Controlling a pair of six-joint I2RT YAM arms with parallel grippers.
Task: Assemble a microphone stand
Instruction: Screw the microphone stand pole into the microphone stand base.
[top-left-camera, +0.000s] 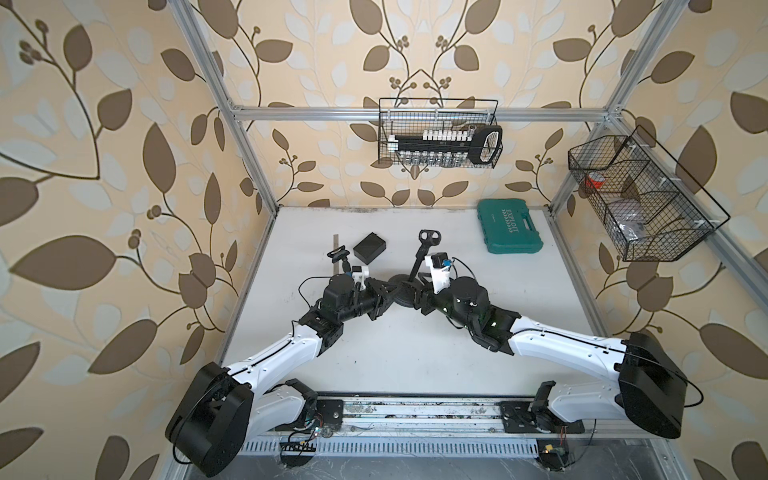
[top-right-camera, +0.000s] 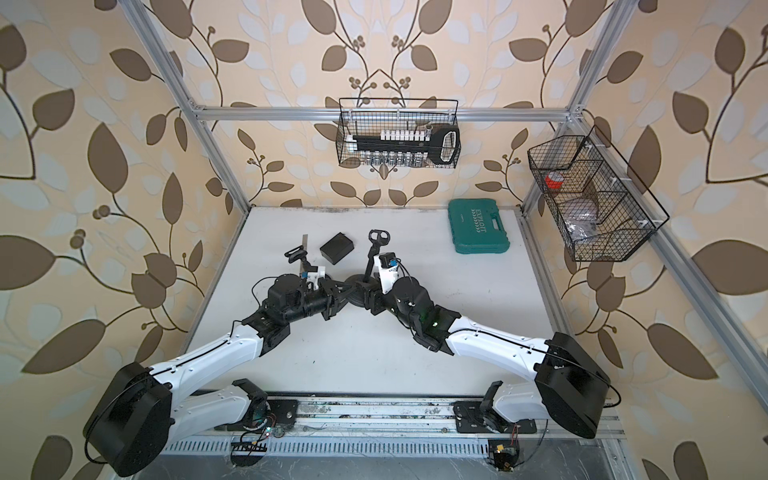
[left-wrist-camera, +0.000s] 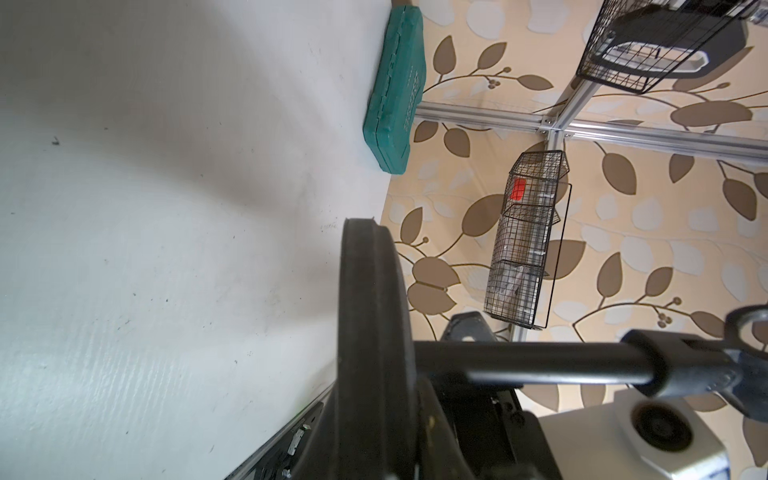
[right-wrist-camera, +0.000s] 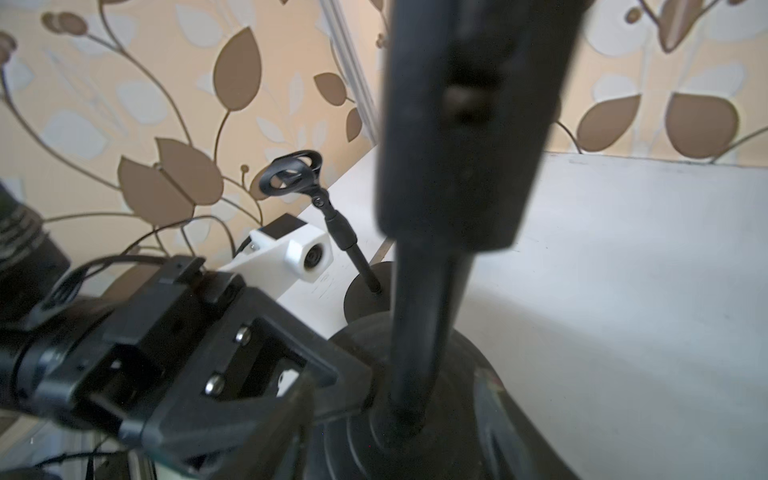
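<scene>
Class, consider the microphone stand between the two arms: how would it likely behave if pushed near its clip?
Its round base looks thick and solid, so probably heavy and stable. The thin pole appears rigid, unlikely to flop. A push at the high clip could still tip it.

A green tool case is lying near the table's far right corner. A black box is sitting left of centre, with a metal ruler lying nearby. Wire baskets are hanging above the far edge and the right edge.

White arm links, black joints, thin cables.
</scene>
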